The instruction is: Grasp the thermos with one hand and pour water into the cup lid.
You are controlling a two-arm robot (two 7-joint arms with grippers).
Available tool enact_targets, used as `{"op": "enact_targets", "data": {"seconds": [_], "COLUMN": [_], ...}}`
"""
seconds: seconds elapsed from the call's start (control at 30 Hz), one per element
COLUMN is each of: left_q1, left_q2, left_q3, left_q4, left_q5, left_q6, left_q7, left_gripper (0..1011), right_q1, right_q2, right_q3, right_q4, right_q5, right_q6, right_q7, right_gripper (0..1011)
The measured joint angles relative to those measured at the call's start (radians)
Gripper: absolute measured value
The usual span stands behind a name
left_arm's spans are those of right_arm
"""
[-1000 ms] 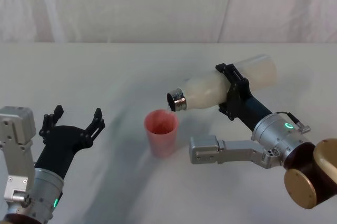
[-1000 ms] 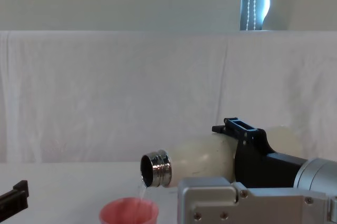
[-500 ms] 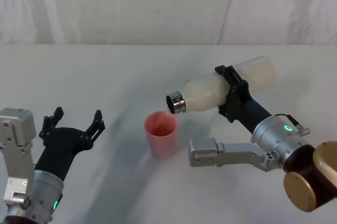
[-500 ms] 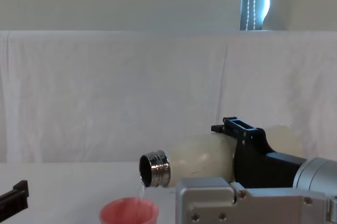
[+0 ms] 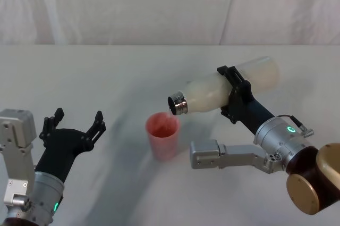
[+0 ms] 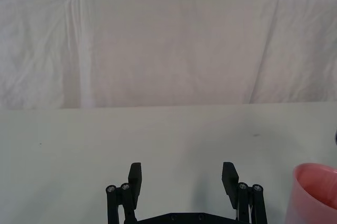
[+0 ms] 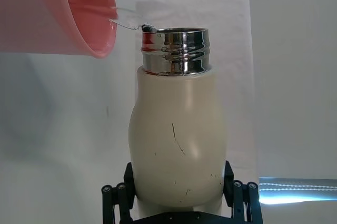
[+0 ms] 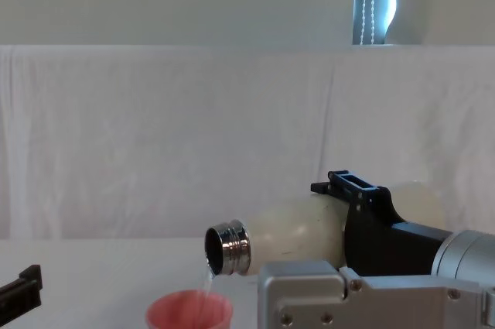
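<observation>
- The right gripper (image 5: 236, 94) is clamped round the thermos (image 5: 223, 89), held near-level above the table (image 5: 106, 77), neck toward the left.
- The cup lid (image 5: 162, 133) stands just under the chrome neck (image 8: 227, 248); a thin stream falls into it.
- To pour well, I judge: hold the tilt steady — mouth over the rim.
- The left gripper (image 5: 74, 125), spread wide, is parked near left.
- No readable writing anywhere.

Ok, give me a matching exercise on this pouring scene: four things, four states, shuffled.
1. thermos
2. cup lid
3. left gripper
4. right gripper

a. open, holding nothing
b. upright on the table
c. tipped on its side, neck over the cup
d. clamped around the cream bottle

Pairs: 1-c, 2-b, 3-a, 4-d
</observation>
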Motion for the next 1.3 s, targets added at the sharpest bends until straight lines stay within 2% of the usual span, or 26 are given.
{"op": "enact_targets", "data": {"seconds": [0.5,0.87,1.3], "left_q1": [0.000,0.000,0.000], "left_q2": [0.000,0.000,0.000], "left_q3": [0.000,0.000,0.000], "left_q4": [0.000,0.000,0.000], "left_q5": [0.000,0.000,0.000], "left_q6": [0.000,0.000,0.000], "left_q7": [0.000,0.000,0.000], "left_gripper": [1001,1001,1001], "right_q1": [0.001,-0.010,-0.019], "right_q2": [0.000,-0.013,-0.014], "right_q3": [-0.001,0.025,0.034], "right_q4": [-0.001,-0.007,-0.015], "right_q5": [-0.002,0.062,0.079], "right_q6": [0.000,-0.012,-0.015], "right_q7": [0.009,0.022,0.026], "right_gripper": [962,962,962]}}
